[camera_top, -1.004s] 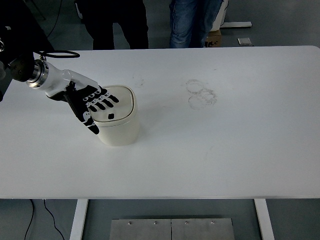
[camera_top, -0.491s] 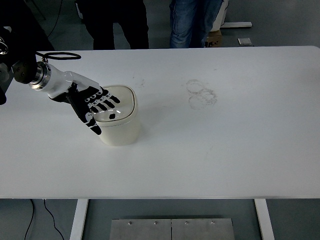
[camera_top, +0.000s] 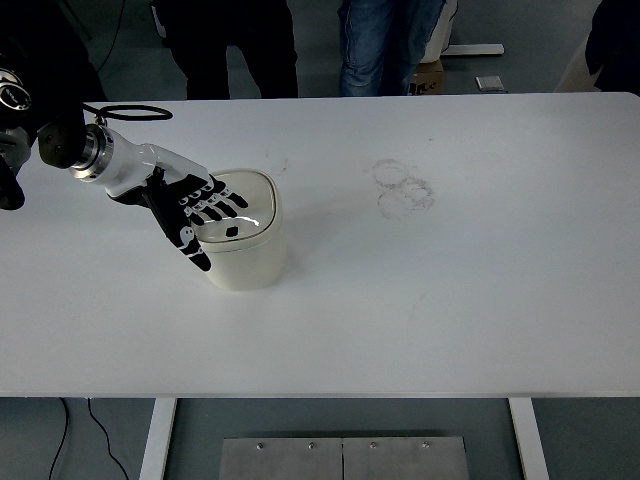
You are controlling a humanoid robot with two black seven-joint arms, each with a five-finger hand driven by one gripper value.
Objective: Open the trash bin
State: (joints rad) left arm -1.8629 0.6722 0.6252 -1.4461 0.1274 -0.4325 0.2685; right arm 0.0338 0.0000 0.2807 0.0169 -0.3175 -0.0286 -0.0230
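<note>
On the left half of the white worktop (camera_top: 450, 300), the left robot hand (camera_top: 195, 212) lies flat over the cream trash bin (camera_top: 245, 250), fingers (camera_top: 228, 207) spread across its lid (camera_top: 240, 208) and gripping nothing. 3 people stand beyond the far edge. Pressing off-center risks tipping or sliding the light bin instead of releasing the lid, since nothing steadies it; the right arm is out of view.
</note>
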